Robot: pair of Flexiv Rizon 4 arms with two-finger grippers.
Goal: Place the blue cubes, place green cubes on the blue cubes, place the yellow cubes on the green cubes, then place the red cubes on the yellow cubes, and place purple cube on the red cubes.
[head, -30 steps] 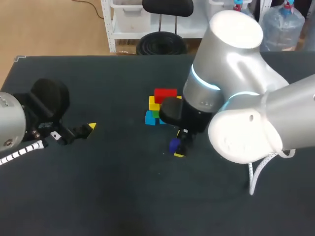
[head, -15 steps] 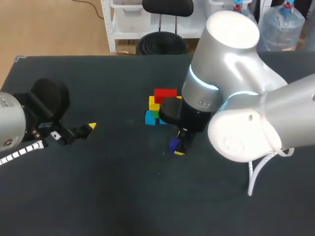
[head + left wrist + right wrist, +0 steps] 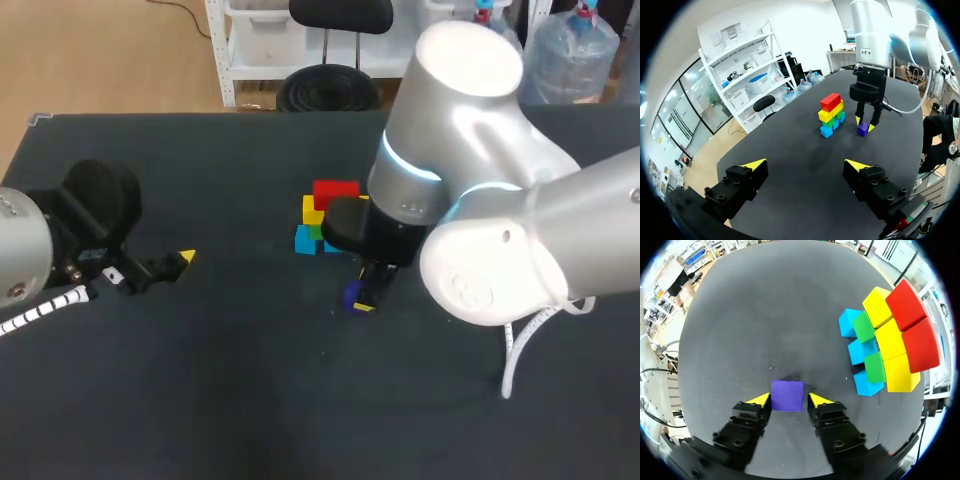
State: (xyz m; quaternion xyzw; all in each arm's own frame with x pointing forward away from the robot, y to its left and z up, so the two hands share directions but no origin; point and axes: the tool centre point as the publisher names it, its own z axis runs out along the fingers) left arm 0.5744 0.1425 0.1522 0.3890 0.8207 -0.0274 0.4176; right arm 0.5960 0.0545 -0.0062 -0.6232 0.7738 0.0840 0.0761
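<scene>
A small purple cube (image 3: 787, 395) lies on the black table (image 3: 220, 380), between the fingers of my right gripper (image 3: 789, 399). The yellow tips stand close at its two sides, one with a thin gap, so the gripper is open. The head view shows the same purple cube (image 3: 353, 294) under the right arm (image 3: 460, 190). Just beyond it stands a stack: blue cubes (image 3: 860, 355) at the base, green cubes (image 3: 867, 345), yellow cubes (image 3: 890, 340) and red cubes (image 3: 912, 315) on top. My left gripper (image 3: 806, 165) hovers wide open and empty at the table's left (image 3: 180, 262), far from the stack (image 3: 830, 115).
The right arm's big white body hides the table behind and to the right of the stack in the head view. A white cable (image 3: 520, 350) hangs from that arm. Bare black table lies in front and between the two grippers.
The right gripper's fingers have drawn in around the purple cube, and the arm has shifted slightly. The left arm has stayed still.
</scene>
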